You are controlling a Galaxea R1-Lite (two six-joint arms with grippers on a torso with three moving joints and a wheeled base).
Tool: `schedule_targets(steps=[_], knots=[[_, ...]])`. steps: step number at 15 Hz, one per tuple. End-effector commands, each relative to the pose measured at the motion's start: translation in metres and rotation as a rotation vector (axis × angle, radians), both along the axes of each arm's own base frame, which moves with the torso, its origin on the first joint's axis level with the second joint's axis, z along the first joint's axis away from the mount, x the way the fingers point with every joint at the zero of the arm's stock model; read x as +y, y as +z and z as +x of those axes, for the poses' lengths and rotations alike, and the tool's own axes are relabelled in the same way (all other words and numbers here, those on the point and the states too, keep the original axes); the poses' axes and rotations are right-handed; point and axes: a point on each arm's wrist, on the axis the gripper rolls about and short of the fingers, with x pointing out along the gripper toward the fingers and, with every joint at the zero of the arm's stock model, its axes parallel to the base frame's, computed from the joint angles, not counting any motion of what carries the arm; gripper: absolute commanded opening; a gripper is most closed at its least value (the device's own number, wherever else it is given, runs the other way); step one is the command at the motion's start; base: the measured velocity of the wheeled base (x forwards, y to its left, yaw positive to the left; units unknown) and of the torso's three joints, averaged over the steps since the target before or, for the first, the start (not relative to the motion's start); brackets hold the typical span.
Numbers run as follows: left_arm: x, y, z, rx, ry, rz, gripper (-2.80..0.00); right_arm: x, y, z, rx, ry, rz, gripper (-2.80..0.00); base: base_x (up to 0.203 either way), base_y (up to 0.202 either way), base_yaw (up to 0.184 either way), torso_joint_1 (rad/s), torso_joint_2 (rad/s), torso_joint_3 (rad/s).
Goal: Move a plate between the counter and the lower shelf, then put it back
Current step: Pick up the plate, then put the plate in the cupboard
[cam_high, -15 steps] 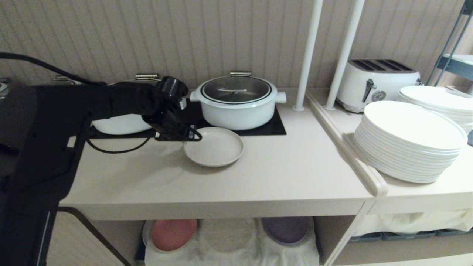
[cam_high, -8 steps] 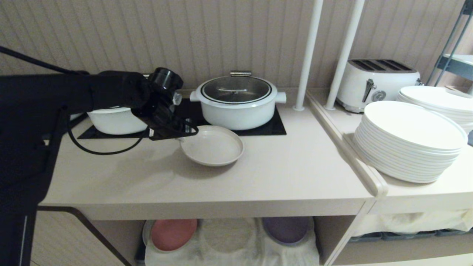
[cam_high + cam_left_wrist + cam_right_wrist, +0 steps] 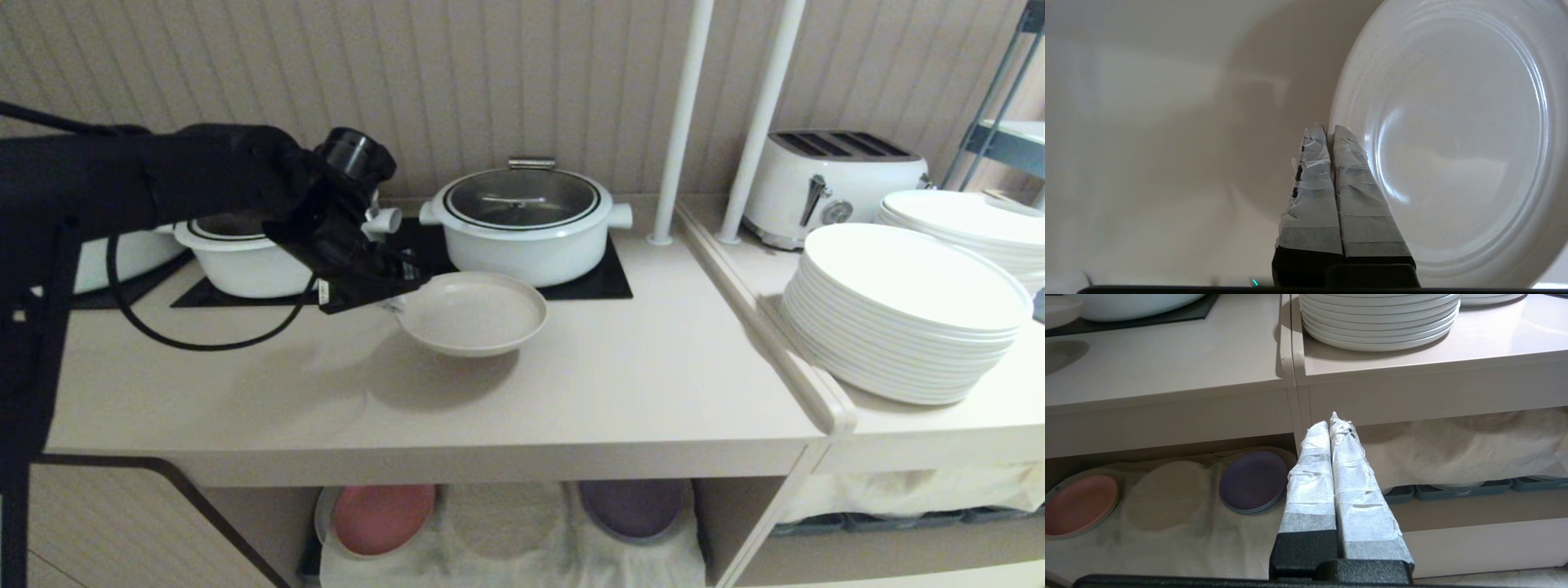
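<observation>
Gripping the plate (image 3: 472, 312) by its left rim, the left gripper (image 3: 397, 300) holds it just above the counter (image 3: 637, 384), a soft shadow lying on the worktop beneath it. Left wrist view: both taped fingers (image 3: 1314, 196) pressed together on the plate's edge, plate roughly level, pale worktop below. Plate sits in front of the lidded white pot (image 3: 522, 220), which stands on a black cooking panel (image 3: 604, 282). A second white pot (image 3: 241, 257) stands behind the left arm, on the same black panel.

Right gripper (image 3: 1333, 424) parked low, facing the cabinet front, its taped fingers closed together on nothing.

Lower shelf (image 3: 718, 523) under the counter: wrinkled off-white cloth (image 3: 506, 555) with a pink plate (image 3: 380, 516) at the left and a purple plate (image 3: 633, 506) at the right, a round beige plate between them.

To the right, on the narrower top with the raised lip: a stack of large white plates (image 3: 906, 310), a second stack behind it, and a white toaster (image 3: 833, 184) against the wall. Two white poles (image 3: 682, 122) rise near the seam between the two tops. Dark blue-grey trays (image 3: 1457, 490) show in the right-hand niche.
</observation>
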Motion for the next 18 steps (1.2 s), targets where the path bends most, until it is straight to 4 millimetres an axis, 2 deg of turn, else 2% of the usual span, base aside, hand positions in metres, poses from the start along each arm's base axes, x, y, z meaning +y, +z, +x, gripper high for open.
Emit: schedule_targets(steps=[1, 5, 9, 12, 18], knots=[[0.001, 0.017, -0.012, -0.024, 0.005, -0.019, -2.8, 0.0, 0.0, 0.0, 0.0, 0.0, 0.001, -2.8, 0.0, 0.0, 0.0, 0.0, 0.0, 0.0], [0.0, 0.038, -0.043, -0.042, -0.021, -0.048, -2.8, 0.0, 0.0, 0.0, -0.001, 0.0, 0.0, -2.8, 0.0, 0.0, 0.0, 0.0, 0.0, 0.0], [0.006, 0.051, -0.087, -0.04, -0.055, -0.055, -2.8, 0.0, 0.0, 0.0, 0.0, 0.0, 0.0, -2.8, 0.0, 0.0, 0.0, 0.0, 0.0, 0.0], [0.015, 0.055, -0.12, -0.035, -0.064, -0.045, -2.8, 0.0, 0.0, 0.0, 0.0, 0.0, 0.001, -2.8, 0.0, 0.0, 0.0, 0.0, 0.0, 0.0], [0.045, 0.044, -0.195, -0.023, -0.046, -0.006, -2.8, 0.0, 0.0, 0.0, 0.0, 0.0, 0.001, -2.8, 0.0, 0.0, 0.0, 0.0, 0.0, 0.0]])
